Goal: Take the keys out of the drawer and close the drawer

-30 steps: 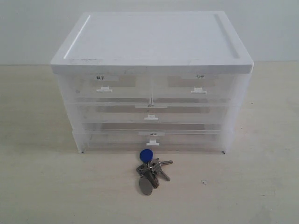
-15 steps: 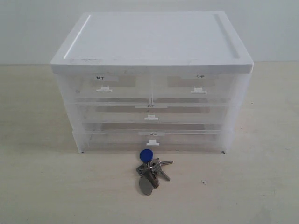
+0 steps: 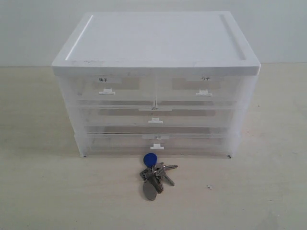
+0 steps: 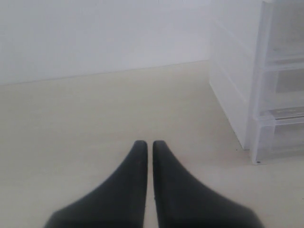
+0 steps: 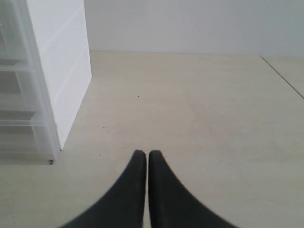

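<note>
Keys (image 3: pixel 154 175) flat on table (image 3: pixel 48 191), near side of cabinet (image 3: pixel 156 43), centre front. Top-left drawer (image 3: pixel 106 88) flush w/ cabinet front, closed. L gripper (image 4: pixel 149 144) & R gripper (image 5: pixel 144 153): tips pressed together, nothing held, well above table.

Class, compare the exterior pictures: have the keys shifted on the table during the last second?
No. The keys lie in the same spot, just in front of the bottom drawer's handle, with the blue tag nearest it.
</note>
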`<control>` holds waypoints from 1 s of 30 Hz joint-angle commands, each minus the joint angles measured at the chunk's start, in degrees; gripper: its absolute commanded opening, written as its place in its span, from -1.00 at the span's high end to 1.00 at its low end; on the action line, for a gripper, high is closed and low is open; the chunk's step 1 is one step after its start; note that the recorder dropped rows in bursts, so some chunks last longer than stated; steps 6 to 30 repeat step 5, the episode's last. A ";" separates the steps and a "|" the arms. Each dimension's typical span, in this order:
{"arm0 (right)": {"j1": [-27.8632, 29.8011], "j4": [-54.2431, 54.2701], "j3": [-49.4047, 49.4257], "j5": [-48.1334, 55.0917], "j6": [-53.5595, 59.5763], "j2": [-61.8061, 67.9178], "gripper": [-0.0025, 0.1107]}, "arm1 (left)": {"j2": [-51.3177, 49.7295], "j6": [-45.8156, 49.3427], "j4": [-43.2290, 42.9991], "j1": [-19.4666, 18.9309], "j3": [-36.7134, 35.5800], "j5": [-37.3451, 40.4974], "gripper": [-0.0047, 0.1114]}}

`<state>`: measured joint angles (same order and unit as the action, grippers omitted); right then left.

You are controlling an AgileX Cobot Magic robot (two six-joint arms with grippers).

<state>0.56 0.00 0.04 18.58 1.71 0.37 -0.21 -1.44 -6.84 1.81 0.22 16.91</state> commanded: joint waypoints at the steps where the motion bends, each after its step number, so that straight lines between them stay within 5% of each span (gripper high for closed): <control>1: -0.21 0.00 -0.04 -0.09 -0.10 -0.37 0.96 | 0.21 -0.57 -0.04 -0.16 -0.22 0.08 0.84; 30: -0.21 0.00 -0.04 -0.09 -0.10 -0.37 0.96 | 0.21 -0.57 -0.04 -0.16 -0.22 0.08 0.84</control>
